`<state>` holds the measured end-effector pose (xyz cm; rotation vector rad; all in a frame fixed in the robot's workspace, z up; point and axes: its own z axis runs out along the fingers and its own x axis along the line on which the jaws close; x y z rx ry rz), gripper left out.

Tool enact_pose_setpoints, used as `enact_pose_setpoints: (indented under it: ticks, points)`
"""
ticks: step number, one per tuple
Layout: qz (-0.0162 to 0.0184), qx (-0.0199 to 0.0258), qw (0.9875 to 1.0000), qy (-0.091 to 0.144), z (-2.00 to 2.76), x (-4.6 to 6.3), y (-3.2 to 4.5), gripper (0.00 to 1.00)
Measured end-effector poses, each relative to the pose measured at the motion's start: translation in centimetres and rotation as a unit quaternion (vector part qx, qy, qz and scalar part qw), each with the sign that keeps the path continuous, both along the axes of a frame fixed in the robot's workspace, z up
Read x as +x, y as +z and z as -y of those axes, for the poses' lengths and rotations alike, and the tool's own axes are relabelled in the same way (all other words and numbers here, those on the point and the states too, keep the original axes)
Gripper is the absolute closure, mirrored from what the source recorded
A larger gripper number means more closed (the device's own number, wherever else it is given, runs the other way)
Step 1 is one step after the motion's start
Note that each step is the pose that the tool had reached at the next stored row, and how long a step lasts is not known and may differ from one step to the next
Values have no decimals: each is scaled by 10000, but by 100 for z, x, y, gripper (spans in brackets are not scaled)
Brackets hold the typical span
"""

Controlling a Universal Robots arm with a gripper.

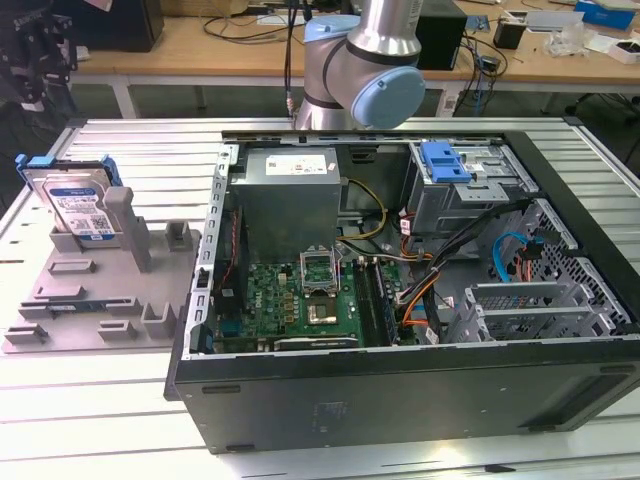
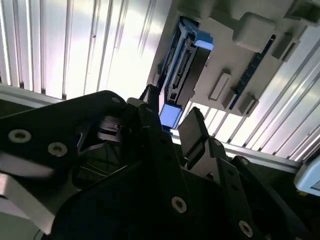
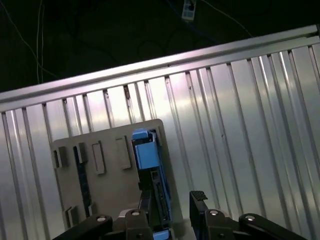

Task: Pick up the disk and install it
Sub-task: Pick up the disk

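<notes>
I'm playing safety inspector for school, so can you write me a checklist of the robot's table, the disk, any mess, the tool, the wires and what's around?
Surface: ribbed silver table, carrying a grey holder tray and an open computer case.
Job's things: the disk stands propped in the holder tray, not yet in the case.
Clutter: small items on the wooden bench behind the table.
Grippers: the tool is open, pointed at the disk, not gripping it.
Cables: orange, black and blue cables inside the case.
Surroundings: robot arm behind the case.
</notes>
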<state>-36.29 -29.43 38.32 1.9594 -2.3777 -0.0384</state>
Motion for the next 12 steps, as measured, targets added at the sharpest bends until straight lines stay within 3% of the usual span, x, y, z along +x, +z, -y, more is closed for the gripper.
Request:
enact_pose_setpoints:
  ticks: [3, 12]
  points:
    - [-1, -27, 9998, 196, -1, -3, 0, 56]
    - [1, -33, 9998, 216, -2, -1, -1, 56]
